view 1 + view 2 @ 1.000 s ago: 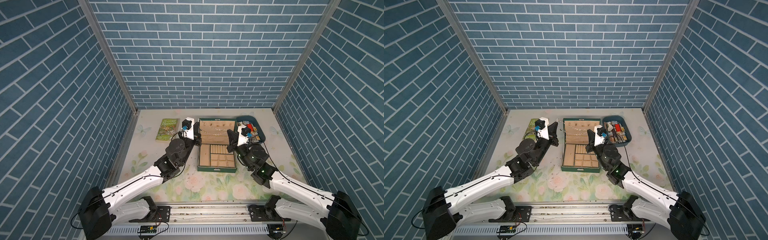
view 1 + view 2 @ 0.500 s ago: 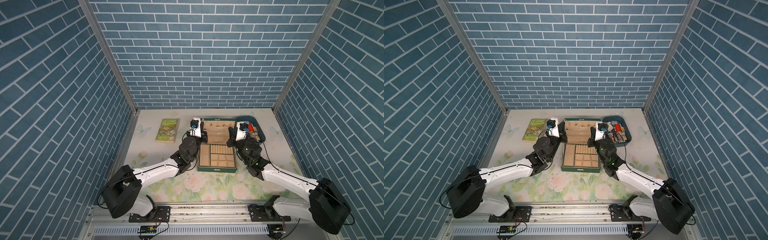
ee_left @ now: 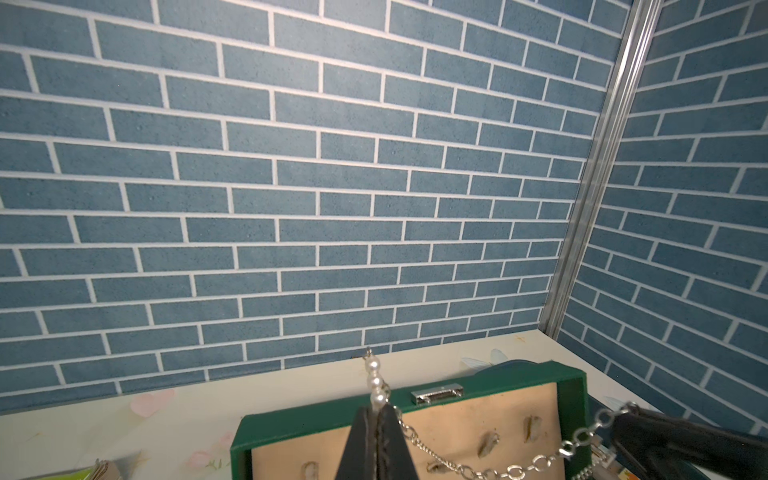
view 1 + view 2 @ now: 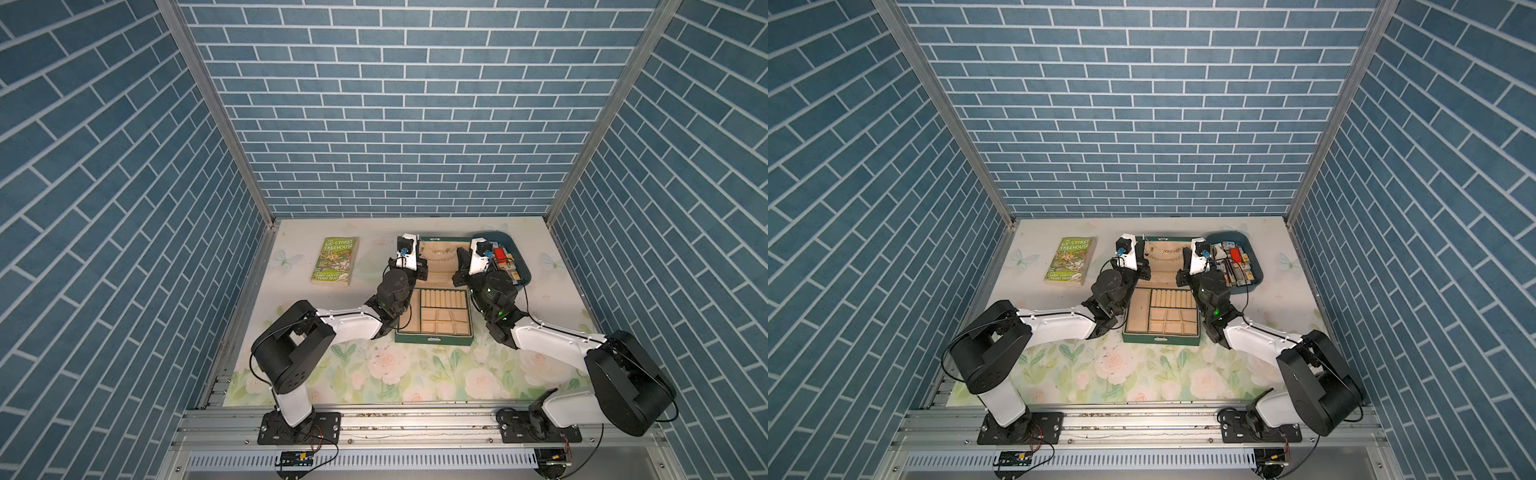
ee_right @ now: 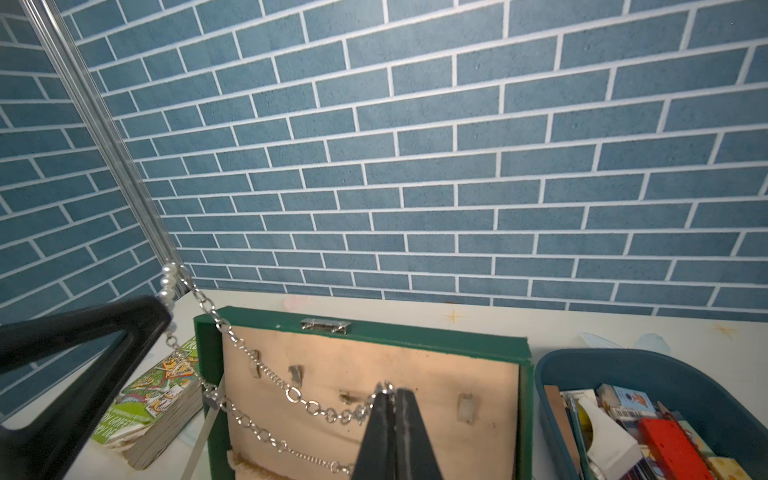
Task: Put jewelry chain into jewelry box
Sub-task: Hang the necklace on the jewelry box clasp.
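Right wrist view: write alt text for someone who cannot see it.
The right gripper and left gripper, both shut, hold the jewelry chain slung across the open jewelry box lid's beige lining. A blue tray of small items sits beside it.

It was a lab robot cell: blue brick-print panels [image 4: 395,124] closed in a floral-covered table [image 4: 415,374] on the left, far and right sides, aluminium posts [image 4: 218,116] stood at the far corners, and a slotted rail [image 4: 415,422] ran along the near edge.
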